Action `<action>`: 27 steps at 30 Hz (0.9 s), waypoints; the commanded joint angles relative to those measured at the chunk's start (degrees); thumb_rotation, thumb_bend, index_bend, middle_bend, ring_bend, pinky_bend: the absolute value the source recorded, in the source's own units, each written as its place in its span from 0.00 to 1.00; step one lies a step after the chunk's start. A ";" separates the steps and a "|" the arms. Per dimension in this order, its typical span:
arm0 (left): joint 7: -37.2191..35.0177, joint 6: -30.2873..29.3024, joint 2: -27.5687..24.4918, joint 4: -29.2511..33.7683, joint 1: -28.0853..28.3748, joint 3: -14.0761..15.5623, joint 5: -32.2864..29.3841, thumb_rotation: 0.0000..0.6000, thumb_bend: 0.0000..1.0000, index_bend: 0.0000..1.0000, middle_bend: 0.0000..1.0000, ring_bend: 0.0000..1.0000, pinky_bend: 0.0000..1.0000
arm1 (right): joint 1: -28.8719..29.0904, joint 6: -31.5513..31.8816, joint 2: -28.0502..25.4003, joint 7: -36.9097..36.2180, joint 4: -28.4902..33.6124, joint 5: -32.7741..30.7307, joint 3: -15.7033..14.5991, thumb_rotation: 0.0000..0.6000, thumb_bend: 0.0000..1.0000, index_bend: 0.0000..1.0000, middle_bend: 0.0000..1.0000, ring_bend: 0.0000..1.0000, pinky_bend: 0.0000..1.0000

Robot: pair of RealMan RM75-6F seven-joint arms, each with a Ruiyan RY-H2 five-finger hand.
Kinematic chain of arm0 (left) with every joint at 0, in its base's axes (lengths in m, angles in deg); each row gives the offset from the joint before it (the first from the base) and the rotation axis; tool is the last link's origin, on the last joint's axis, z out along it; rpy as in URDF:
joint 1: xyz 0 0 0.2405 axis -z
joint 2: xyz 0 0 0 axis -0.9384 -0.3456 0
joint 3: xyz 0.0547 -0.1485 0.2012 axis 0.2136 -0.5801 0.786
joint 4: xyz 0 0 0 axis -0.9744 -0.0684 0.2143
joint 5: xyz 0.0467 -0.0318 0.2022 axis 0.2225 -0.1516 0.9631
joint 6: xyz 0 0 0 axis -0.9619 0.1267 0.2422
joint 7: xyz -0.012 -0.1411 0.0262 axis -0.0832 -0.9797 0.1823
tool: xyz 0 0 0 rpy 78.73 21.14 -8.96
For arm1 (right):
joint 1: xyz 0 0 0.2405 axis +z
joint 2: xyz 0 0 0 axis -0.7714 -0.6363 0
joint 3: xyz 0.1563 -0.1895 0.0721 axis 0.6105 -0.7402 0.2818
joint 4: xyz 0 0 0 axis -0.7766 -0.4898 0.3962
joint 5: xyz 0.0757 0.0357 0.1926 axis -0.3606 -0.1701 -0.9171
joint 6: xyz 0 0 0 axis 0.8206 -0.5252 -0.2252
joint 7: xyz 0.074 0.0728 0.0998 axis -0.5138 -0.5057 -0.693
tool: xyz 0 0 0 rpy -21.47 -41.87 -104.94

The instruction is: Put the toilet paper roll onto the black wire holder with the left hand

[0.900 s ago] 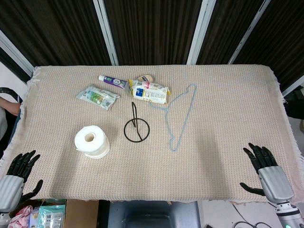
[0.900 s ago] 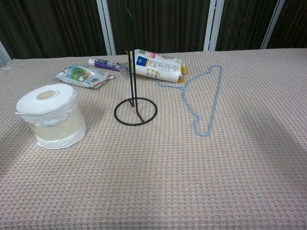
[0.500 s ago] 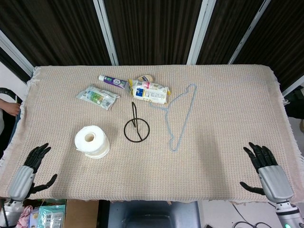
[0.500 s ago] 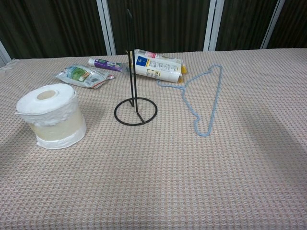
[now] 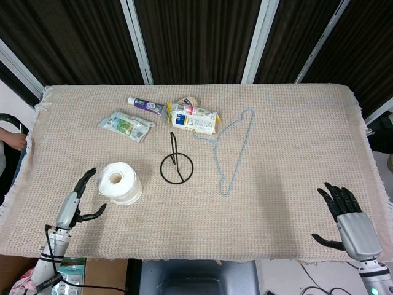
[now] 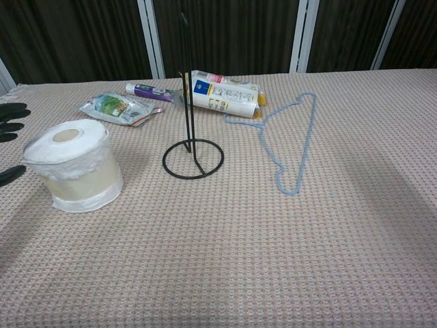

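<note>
A white toilet paper roll (image 5: 118, 182) (image 6: 73, 165) stands on end on the left part of the table. The black wire holder (image 5: 176, 166) (image 6: 192, 145), a ring base with an upright rod, stands just right of it. My left hand (image 5: 75, 200) is open, fingers spread, a little to the left of the roll and not touching it; the chest view catches only its black fingertips (image 6: 10, 117) at the left edge. My right hand (image 5: 348, 216) hovers open at the table's near right corner, holding nothing.
A light blue wire hanger (image 5: 231, 149) lies right of the holder. Behind the holder lie a white and blue packet (image 5: 194, 118), a green packet (image 5: 126, 125), a toothpaste tube (image 5: 146, 105) and a tape roll (image 5: 188, 101). A woven cloth (image 5: 288, 147) covers the table.
My left hand has moved in from the near left table corner, rightward and forward, to just beside the roll. It now shows at the chest view's left edge. The right hand barely moved.
</note>
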State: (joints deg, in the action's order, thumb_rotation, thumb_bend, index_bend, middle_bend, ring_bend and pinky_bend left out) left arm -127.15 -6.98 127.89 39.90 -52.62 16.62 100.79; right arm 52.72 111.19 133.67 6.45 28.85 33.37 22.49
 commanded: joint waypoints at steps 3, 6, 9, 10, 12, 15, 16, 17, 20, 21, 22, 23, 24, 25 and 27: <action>0.17 2.07 3.75 -2.51 1.50 -1.54 -2.26 1.00 0.32 0.00 0.00 0.00 0.00 | -0.03 0.02 0.08 -0.01 -0.10 0.36 -0.17 1.00 0.20 0.00 0.00 0.00 0.00; 1.55 2.72 5.28 -4.27 2.26 -1.80 -2.53 1.00 0.32 0.00 0.00 0.00 0.00 | 0.12 -0.28 -0.30 -0.52 -0.15 0.84 -0.50 1.00 0.20 0.00 0.00 0.00 0.00; 2.85 2.94 6.45 -5.41 2.62 -1.87 -2.75 1.00 0.32 0.00 0.00 0.00 0.00 | 0.19 -0.28 -0.67 -1.31 -0.21 1.24 -0.69 1.00 0.20 0.00 0.00 0.00 0.00; 3.19 3.04 6.77 -5.73 2.75 -1.85 -2.79 1.00 0.32 0.00 0.00 0.00 0.00 | 0.17 -0.20 -0.70 -1.40 -0.22 1.32 -0.72 1.00 0.20 0.00 0.00 0.00 0.00; 3.33 3.16 7.23 -6.03 2.93 -1.93 -2.94 1.00 0.32 0.00 0.00 0.00 0.00 | 0.12 -0.09 -0.74 -1.51 -0.24 1.29 -0.71 1.00 0.20 0.00 0.00 0.00 0.00; 2.15 3.31 7.92 -6.26 3.39 -2.58 -3.42 1.00 0.32 0.00 0.00 0.00 0.00 | -0.02 0.27 -0.63 -1.28 -0.26 0.95 -0.44 1.00 0.20 0.00 0.00 0.00 0.00; 1.51 3.77 8.10 -6.35 3.68 -2.91 -3.80 1.00 0.31 0.00 0.00 0.00 0.00 | -0.12 0.48 -0.48 -0.94 -0.31 0.69 -0.24 1.00 0.20 0.00 0.00 0.00 0.00; 1.06 4.10 8.17 -6.34 3.91 -3.21 -4.11 1.00 0.31 0.00 0.00 0.00 0.00 | -0.16 0.58 -0.41 -0.88 -0.29 0.62 -0.19 1.00 0.20 0.00 0.00 0.00 0.00; 0.93 5.46 8.32 -6.29 4.81 -3.76 -4.75 1.00 0.31 0.00 0.00 0.00 0.00 | -0.29 0.93 -0.44 -1.05 -0.28 0.65 -0.12 1.00 0.20 0.00 0.00 0.00 0.00; 0.96 5.97 8.36 -6.15 5.09 -3.84 -4.92 1.00 0.31 0.00 0.00 0.00 0.00 | -0.32 1.02 -0.47 -1.16 -0.27 0.72 -0.13 1.00 0.20 0.00 0.00 0.00 0.00; 1.05 6.54 8.35 -5.98 5.36 -3.83 -5.04 1.00 0.31 0.00 0.00 0.00 0.00 | -0.35 1.08 -0.50 -1.26 -0.29 0.77 -0.15 1.00 0.20 0.00 0.00 0.00 0.00; 1.41 7.10 8.41 -5.89 5.68 -3.86 -5.19 1.00 0.31 0.00 0.00 0.00 0.00 | -0.39 1.15 -0.54 -1.32 -0.30 0.79 -0.16 1.00 0.20 0.00 0.00 0.00 0.00; 1.73 7.45 8.55 -5.91 5.90 -3.93 -5.35 1.00 0.31 0.00 0.00 0.00 0.01 | -0.43 1.21 -0.57 -1.38 -0.33 0.81 -0.17 1.00 0.20 0.00 0.00 0.00 0.00; 2.13 8.08 8.67 -5.93 6.18 -3.99 -5.63 1.00 0.31 0.00 0.00 0.00 0.02 | -0.48 1.31 -0.64 -1.52 -0.34 0.86 -0.21 1.00 0.20 0.00 0.00 0.00 0.00; 2.70 9.03 8.79 -5.82 6.47 -4.16 -6.30 1.00 0.31 0.00 0.00 0.00 0.05 | -0.58 1.55 -0.74 -1.70 -0.42 0.92 -0.19 1.00 0.20 0.00 0.00 0.00 0.00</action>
State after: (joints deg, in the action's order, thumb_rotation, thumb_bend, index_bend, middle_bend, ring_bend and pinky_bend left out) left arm -124.85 1.56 136.54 34.00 -46.44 12.61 94.90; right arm 52.17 112.72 132.96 4.78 28.45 34.27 22.30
